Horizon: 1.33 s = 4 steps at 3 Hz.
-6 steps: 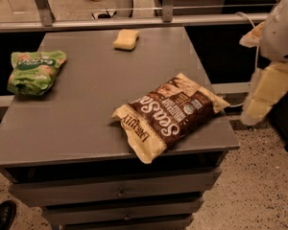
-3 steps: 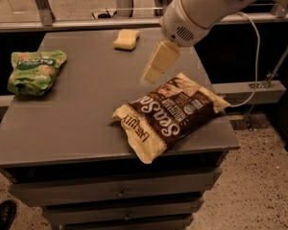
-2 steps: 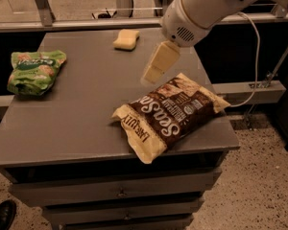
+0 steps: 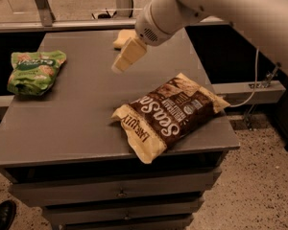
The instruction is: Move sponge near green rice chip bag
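Found the green rice chip bag (image 4: 35, 71) lying flat at the left edge of the desk (image 4: 81, 123), well apart from everything else; made out white lettering on a darker green band there, but could not read it. Further right, at the far edge, saw the sponge (image 4: 123, 36) resting on the desk top, partly hidden behind the hand (image 4: 120, 65), not yet lifted and well apart from the green bag. Saw the hand hanging just in front of the sponge and above the desk, tilted down to the left, with nothing visibly in it; could not tell whether parted or closed. Judged the risks so: with a descent onto the near side of this soft block, might push it backward off the far edge instead of gripping; with a weak pinch on soft foam, might lose it on the way left; with a careless release, might nudge the green bag over the left edge. To the right, noted the brown snack bag (image 4: 170, 114), lying slantwise with one corner past the front edge, with large cream letters read as "SeaSa" and, on the pale end, seemingly "LATE JULY".
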Available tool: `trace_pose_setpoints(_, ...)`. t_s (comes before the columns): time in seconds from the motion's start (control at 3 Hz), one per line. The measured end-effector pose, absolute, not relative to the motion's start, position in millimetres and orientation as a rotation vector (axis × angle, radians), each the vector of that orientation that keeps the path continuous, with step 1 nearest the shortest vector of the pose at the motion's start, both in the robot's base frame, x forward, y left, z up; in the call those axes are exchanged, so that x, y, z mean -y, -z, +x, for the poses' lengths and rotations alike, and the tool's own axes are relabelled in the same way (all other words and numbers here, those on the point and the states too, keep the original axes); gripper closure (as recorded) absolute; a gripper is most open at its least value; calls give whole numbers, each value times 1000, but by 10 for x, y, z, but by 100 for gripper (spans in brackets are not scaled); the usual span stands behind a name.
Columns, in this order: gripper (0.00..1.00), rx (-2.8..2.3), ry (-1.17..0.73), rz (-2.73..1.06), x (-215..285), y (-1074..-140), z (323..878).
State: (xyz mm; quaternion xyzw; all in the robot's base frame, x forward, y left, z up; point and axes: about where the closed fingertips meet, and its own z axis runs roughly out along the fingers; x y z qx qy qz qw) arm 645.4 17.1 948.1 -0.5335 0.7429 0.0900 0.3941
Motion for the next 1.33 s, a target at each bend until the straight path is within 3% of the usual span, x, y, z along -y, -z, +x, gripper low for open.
trace_pose_setpoints(0.67,0,-1894,-260,-1068,-445,-9273,7430)
trace_pose_setpoints(1.33,0,-1904,-295,-908,-578,-9186,8006)
